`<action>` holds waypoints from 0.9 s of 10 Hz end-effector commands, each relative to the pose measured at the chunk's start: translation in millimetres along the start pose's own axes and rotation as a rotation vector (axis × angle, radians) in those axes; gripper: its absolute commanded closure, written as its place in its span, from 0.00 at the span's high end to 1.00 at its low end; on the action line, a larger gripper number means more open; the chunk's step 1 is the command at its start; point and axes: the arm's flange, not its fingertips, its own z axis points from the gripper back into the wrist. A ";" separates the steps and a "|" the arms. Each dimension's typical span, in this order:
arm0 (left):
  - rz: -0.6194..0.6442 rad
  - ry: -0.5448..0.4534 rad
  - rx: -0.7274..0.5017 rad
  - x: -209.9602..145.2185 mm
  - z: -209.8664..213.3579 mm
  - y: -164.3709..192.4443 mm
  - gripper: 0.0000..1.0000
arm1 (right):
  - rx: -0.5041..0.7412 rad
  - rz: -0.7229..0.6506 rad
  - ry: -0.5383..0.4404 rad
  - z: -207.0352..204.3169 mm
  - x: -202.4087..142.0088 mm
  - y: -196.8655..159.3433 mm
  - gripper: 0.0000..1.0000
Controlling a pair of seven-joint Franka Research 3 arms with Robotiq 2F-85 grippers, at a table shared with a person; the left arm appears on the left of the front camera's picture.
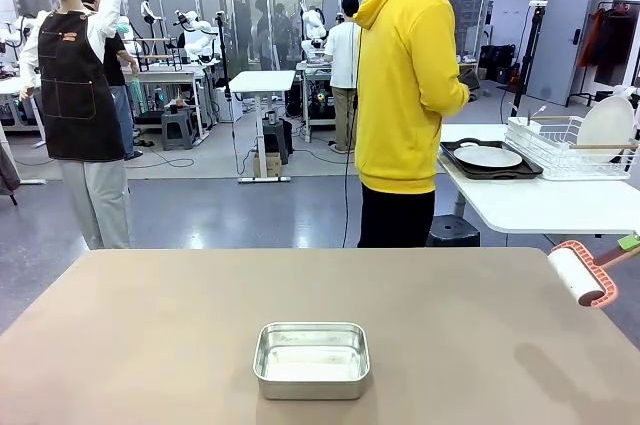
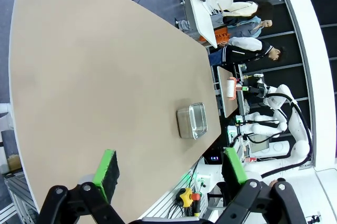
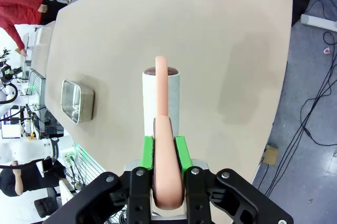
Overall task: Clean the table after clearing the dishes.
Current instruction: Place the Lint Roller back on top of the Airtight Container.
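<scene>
1. Nearest the front camera, a steel pan (image 1: pixel 312 359) sits by the table's (image 1: pixel 150 325) near edge; dishes (image 1: pixel 488 156) lie on the white side table (image 1: pixel 540 207) (beyond the far right corner).
2. Left wrist: left gripper (image 2: pixel 171 168) – jaws apart, holding nothing.
3. Right wrist: right gripper (image 3: pixel 164 153) clamped on a lint roller's (image 3: pixel 161 103) pink handle – roller above the table's right edge.

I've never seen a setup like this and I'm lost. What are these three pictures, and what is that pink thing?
It is a two-armed robot at a taupe table. One picture looks across the table from between the arms; the other two come from cameras on each wrist. The right tool is shut on the pink handle of a lint roller, held above the table's right edge. The left tool is open and holds nothing. A steel pan sits on the table. A person in yellow stands by a white side table with a tray and plate.
</scene>
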 end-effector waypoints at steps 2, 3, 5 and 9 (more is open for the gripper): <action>-0.012 -0.009 -0.018 -2.7 2.5 -0.8 1.00 | 0.000 0.000 0.000 0.0 0.0 0.0 0.21; -0.012 -0.009 -0.018 -2.7 2.5 -0.8 1.00 | 0.062 0.211 0.152 -31.9 11.1 52.5 0.21; -0.012 -0.009 -0.018 -2.7 2.5 -0.8 1.00 | 0.008 0.398 0.320 -96.0 22.1 135.5 0.21; -0.012 -0.009 -0.018 -2.7 2.5 -0.8 1.00 | -0.280 0.703 0.520 -186.5 10.5 281.9 0.21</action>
